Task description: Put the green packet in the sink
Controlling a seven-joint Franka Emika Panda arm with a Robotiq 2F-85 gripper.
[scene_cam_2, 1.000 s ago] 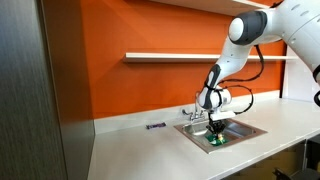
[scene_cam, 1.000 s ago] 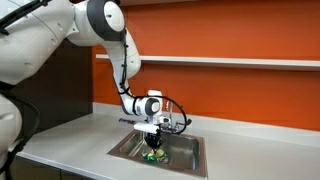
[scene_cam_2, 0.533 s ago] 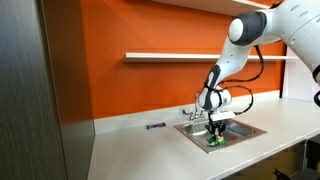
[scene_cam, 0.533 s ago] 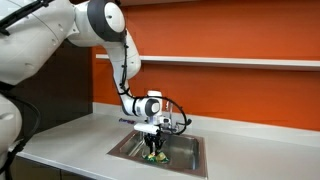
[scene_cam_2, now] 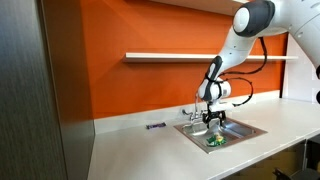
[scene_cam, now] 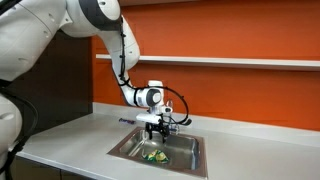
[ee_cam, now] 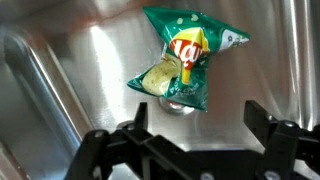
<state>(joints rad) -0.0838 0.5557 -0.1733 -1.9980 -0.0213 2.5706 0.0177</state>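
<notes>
The green packet (ee_cam: 183, 63), a chip bag with yellow print, lies flat on the steel bottom of the sink (ee_cam: 70, 60), over the drain. It shows as a small green spot in both exterior views (scene_cam: 155, 155) (scene_cam_2: 212, 141). My gripper (ee_cam: 199, 118) hangs above it, open, its two dark fingers (ee_cam: 263, 118) spread wide with nothing between them. In both exterior views the gripper (scene_cam: 154, 128) (scene_cam_2: 214, 121) sits above the basin, clear of the packet.
The sink (scene_cam: 130, 146) is set into a pale countertop (scene_cam: 60, 140) against an orange wall. A faucet (scene_cam_2: 190, 113) stands at the basin's rim. A small dark object (scene_cam_2: 155, 126) lies on the counter. A shelf (scene_cam_2: 170, 57) runs above.
The gripper has opened and let go of the green packet, which now lies on the sink bottom. The gripper has risen out of the basin.
</notes>
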